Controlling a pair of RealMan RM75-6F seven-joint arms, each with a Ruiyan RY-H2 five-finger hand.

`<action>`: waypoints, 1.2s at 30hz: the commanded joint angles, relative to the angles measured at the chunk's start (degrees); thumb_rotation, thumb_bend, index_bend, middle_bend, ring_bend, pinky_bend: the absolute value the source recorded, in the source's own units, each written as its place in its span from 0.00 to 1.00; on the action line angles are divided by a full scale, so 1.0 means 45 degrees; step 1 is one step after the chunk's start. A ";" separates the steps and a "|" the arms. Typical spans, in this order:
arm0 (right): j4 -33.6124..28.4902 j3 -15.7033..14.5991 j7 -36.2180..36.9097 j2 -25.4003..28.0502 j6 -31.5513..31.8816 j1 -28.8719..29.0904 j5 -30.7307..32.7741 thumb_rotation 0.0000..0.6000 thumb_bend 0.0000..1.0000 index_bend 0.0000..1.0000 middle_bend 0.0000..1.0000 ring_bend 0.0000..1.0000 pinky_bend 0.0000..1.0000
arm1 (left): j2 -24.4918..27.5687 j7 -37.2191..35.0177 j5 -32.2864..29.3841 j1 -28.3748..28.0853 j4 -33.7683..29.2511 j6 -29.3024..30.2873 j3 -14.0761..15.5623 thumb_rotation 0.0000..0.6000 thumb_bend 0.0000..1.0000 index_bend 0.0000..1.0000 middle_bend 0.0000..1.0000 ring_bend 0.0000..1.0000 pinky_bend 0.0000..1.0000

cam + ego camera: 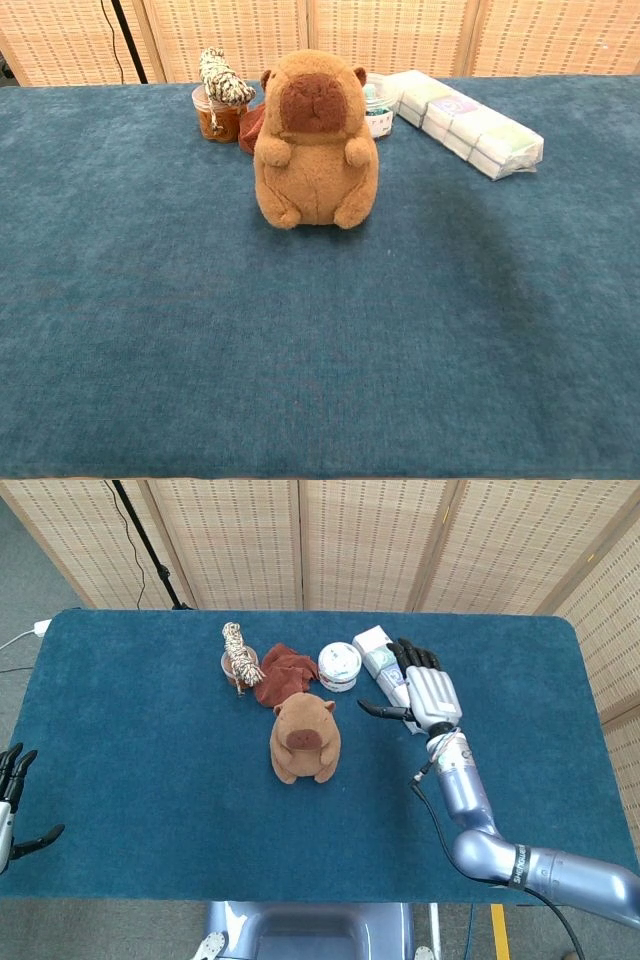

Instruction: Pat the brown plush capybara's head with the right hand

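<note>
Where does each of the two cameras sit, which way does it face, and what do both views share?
Head view: sits high, looks steeply down on the whole blue table; shows the right hand open above the tissue packs, its arm, and the left hand at the near-left edge.
Chest view: sits low at the near table edge, looks slantingly down across it at the capybara facing the camera; no part of the robot shows.
Shared: capybara, jar, round tub, tissue packs, screen behind.

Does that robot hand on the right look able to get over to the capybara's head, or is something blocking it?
Probably yes. The right robot hand is open, above the tissue packs, and only bare blue cloth lies between it and the plush capybara.
</note>
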 commanded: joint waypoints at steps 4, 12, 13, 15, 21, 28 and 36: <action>0.0714 -0.0015 -0.0580 -0.1253 0.0137 0.1303 0.0742 0.27 0.00 0.00 0.00 0.00 0.00 | -0.0016 0.0036 -0.0164 -0.0022 0.0016 -0.0083 -0.0072 1.00 0.00 0.00 0.00 0.00 0.00; 0.1239 0.0015 -0.1312 -0.2920 0.1498 0.2458 0.1311 0.27 0.00 0.00 0.00 0.00 0.00 | 0.0014 -0.0148 -0.0065 0.0054 0.0050 0.0021 -0.0045 1.00 0.00 0.00 0.00 0.00 0.00; 0.1277 0.0008 -0.1332 -0.3055 0.1532 0.2535 0.1317 0.26 0.00 0.00 0.00 0.00 0.00 | 0.0014 -0.0178 -0.0041 0.0072 0.0062 0.0052 -0.0039 1.00 0.00 0.00 0.00 0.00 0.00; 0.1402 -0.0020 -0.1434 -0.3278 0.1568 0.2703 0.1291 0.26 0.00 0.00 0.00 0.00 0.00 | 0.0020 -0.0237 -0.0008 0.0094 0.0080 0.0080 -0.0023 1.00 0.00 0.00 0.00 0.00 0.00; 0.2249 -0.0065 -0.1967 -0.3935 0.1362 0.3281 0.1720 0.26 0.00 0.00 0.00 0.00 0.00 | 0.0066 -0.0444 0.0028 0.0151 0.0119 0.0117 0.0009 1.00 0.00 0.00 0.00 0.00 0.00; 0.3826 0.0251 -0.2660 -0.4936 0.0990 0.4255 0.2547 0.26 0.00 0.00 0.00 0.00 0.00 | 0.0145 -0.0740 -0.0008 0.0225 0.0241 0.0172 -0.0006 1.00 0.00 0.00 0.00 0.00 0.00; 0.4761 0.0460 -0.2688 -0.5560 0.0795 0.4586 0.2799 0.26 0.00 0.00 0.00 0.00 0.00 | 0.0219 -0.0986 -0.0049 0.0281 0.0269 0.0190 -0.0025 1.00 0.00 0.00 0.00 0.00 0.00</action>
